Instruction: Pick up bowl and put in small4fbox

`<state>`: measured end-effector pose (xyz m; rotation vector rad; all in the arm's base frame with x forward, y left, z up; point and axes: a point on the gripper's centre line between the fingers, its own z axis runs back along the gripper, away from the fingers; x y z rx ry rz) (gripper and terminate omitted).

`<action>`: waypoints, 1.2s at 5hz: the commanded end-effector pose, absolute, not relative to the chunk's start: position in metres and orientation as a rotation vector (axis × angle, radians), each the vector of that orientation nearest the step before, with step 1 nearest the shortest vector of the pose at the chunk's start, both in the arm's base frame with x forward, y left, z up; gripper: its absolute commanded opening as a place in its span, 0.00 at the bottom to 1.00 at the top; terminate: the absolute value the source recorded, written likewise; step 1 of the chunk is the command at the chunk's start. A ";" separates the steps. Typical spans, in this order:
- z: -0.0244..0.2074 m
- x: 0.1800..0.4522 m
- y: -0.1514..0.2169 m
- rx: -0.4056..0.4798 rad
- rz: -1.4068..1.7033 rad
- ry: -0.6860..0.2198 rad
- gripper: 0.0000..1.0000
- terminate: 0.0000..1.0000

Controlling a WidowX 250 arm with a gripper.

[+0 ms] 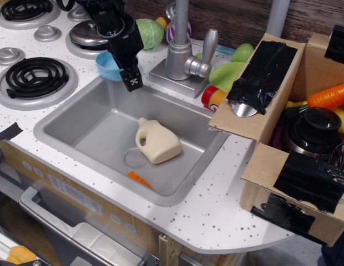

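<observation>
The light-blue bowl sits on the white counter at the sink's back-left corner, between the sink and the stove. My black gripper hangs right over the bowl's right side and hides that part. Its tip reaches the sink's back rim. Only one dark finger end shows, so I cannot tell how the jaws stand or whether they touch the bowl. The cardboard box, patched with black tape, stands at the right and holds a carrot and a black pot.
A cream jug-shaped bottle and a small orange piece lie in the grey sink. The faucet stands right of the gripper. A green cabbage toy, a pot lid and burners lie behind and left.
</observation>
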<state>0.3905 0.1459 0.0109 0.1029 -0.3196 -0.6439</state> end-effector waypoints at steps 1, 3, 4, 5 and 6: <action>0.029 0.392 0.148 0.104 -0.576 -0.315 0.00 0.00; 0.035 0.369 0.130 0.026 -0.459 -0.235 0.00 0.00; 0.060 0.346 0.093 0.016 -0.364 -0.236 0.00 0.00; 0.101 0.330 0.048 -0.089 -0.202 -0.173 0.00 0.00; 0.134 0.313 0.004 -0.173 -0.026 -0.154 0.00 0.00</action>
